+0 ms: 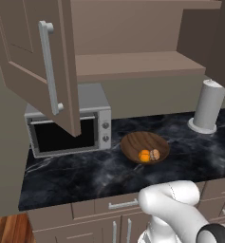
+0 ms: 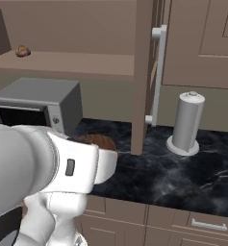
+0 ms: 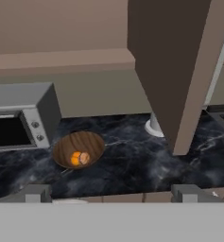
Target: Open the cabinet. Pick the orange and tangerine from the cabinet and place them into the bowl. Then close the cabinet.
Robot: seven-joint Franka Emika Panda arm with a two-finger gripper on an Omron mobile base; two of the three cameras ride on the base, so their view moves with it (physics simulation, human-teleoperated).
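Your jaws (image 3: 111, 194) look spread, empty; both fruits sit in the bowl (image 1: 145, 147) at mid-frame, so push the cabinet doors (image 1: 35, 61) shut squarely, clearing the handle (image 1: 50, 66)

Grained wooden bowl (image 1: 145, 145), glossy black marble counter (image 1: 85, 175), brushed-metal microwave (image 1: 69, 123)

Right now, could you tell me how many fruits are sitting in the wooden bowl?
2: a bright orange fruit and a paler one, touching, inside the shallow dark brown wooden bowl beside the microwave.
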